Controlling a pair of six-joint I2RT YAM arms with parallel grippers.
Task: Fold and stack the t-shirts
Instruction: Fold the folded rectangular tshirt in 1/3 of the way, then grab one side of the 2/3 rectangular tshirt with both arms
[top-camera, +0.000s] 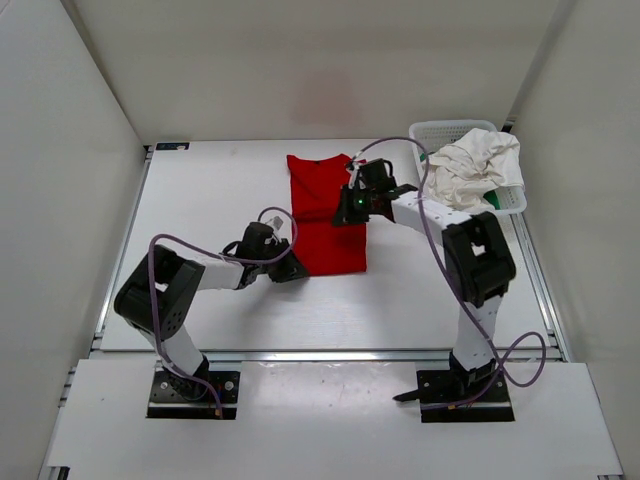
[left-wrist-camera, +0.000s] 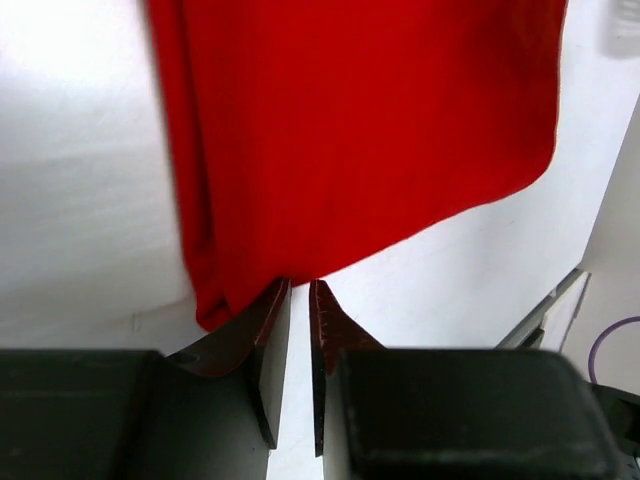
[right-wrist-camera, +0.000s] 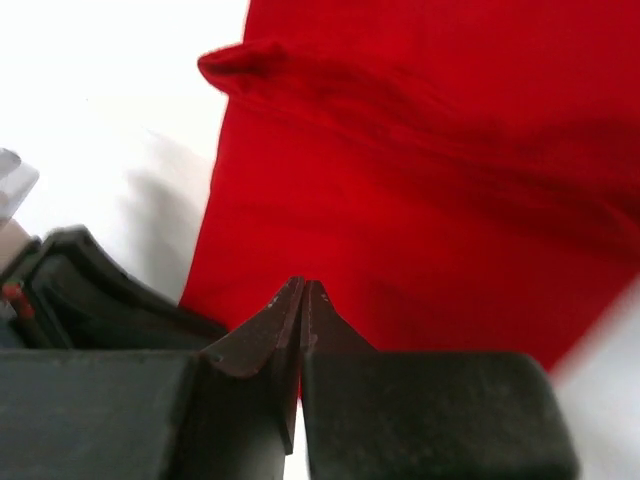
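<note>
Red tee (top-camera: 325, 225) lies flat mid-counter (top-camera: 220, 190) as a long strip running 12 to 6 o'clock. It's doubled over, w/ a layered fold along its 9 o'clock side. White tee (top-camera: 470, 165) is heaped in the basket (top-camera: 440, 128) at 2 o'clock, and a sliver of the green tee (top-camera: 493, 203) shows under it.

Left tool (left-wrist-camera: 302, 285) sits at the strip's 7 o'clock corner. Its jaws are a crack apart w/ the tips right at the hem, and no cloth is seen betw. them. Right tool (right-wrist-camera: 302, 283) is clenched tip to tip, low over the 3 o'clock edge approx. halfway up. Nothing is visibly pinched.

Handling, my read: thin knit, v. light, floppy, no stiffness. It'll drape and drag, and the layers can slide apart. It's not fragile and not slippery on the pads. Best hold is prob. the two hem corners at 6 o'clock. Pinch thru all layers at each, lift together and carry toward 12 to halve the strip. A single-layer pinch would likely peel the fold open.
</note>
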